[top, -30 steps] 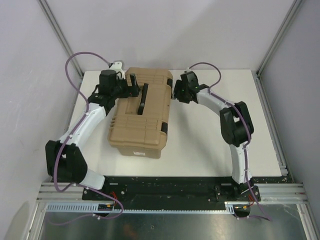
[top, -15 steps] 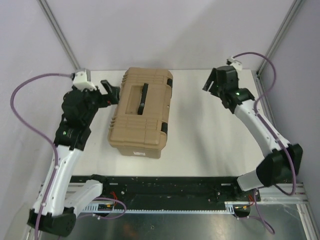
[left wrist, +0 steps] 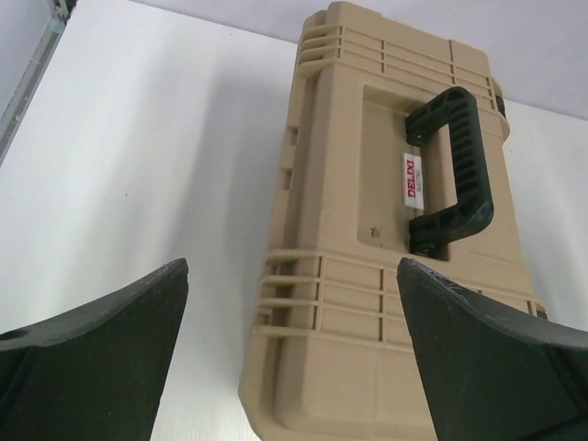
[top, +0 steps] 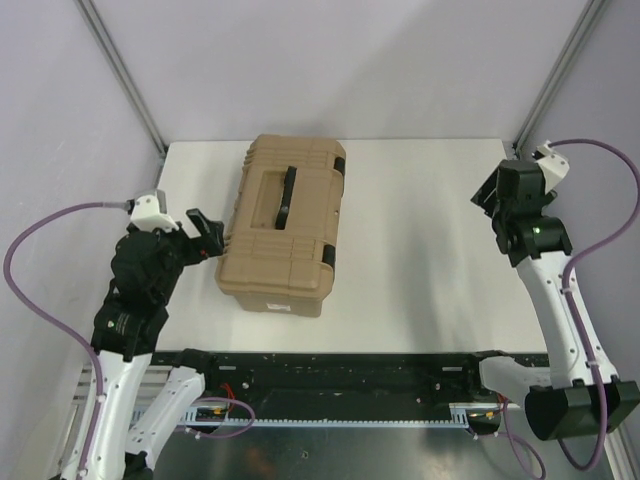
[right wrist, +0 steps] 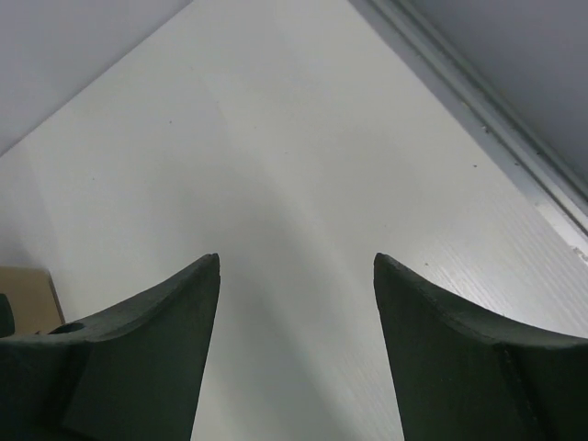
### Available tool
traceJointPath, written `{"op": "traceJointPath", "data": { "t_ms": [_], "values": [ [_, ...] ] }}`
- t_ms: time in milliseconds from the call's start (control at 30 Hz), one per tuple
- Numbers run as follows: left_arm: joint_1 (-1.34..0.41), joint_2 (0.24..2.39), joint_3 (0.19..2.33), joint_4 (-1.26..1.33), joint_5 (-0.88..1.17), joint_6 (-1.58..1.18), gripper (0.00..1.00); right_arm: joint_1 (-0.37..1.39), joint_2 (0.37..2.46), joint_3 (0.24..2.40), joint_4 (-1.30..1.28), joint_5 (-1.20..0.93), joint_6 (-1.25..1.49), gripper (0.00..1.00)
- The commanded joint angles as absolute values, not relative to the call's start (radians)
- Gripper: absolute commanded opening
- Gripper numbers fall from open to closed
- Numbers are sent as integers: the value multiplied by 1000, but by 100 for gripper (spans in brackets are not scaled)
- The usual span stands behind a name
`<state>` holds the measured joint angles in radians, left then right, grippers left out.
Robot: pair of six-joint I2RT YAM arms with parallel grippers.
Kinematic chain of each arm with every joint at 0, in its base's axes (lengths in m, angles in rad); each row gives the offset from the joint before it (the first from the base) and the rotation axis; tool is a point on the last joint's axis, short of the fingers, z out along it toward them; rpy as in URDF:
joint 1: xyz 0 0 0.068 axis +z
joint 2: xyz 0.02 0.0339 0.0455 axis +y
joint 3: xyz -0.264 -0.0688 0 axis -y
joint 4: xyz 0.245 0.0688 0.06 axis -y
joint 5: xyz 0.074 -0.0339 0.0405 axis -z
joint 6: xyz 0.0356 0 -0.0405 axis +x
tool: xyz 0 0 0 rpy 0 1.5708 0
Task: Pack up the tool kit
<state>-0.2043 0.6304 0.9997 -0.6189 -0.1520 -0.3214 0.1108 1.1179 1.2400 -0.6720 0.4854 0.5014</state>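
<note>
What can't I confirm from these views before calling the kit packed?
- Contents: the toolbox is shut in the top and left wrist views, so whatever is inside is hidden by the lid.
- Latches: too small in the top view to tell if they are fastened.
- Right wrist view: the left edge cuts off all but a tan corner of the box.

The toolbox (top: 285,225) lies on the desk (top: 420,270), left of centre, its long side running far to near, its handle (top: 288,197) on top. The left jaws are just off the middle of its left side; the right jaws are well apart, by the desk's right edge.
</note>
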Motion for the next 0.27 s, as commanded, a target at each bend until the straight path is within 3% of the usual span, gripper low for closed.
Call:
{"op": "traceJointPath", "data": {
  "t_ms": [0, 233],
  "values": [
    [-202, 596, 984, -685, -159, -347, 99, 99, 1057, 1224, -675, 566, 481, 73],
    [-202, 622, 1013, -706, -141, -330, 100, 90, 1029, 1188, -661, 521, 486, 73]
  ]
}}
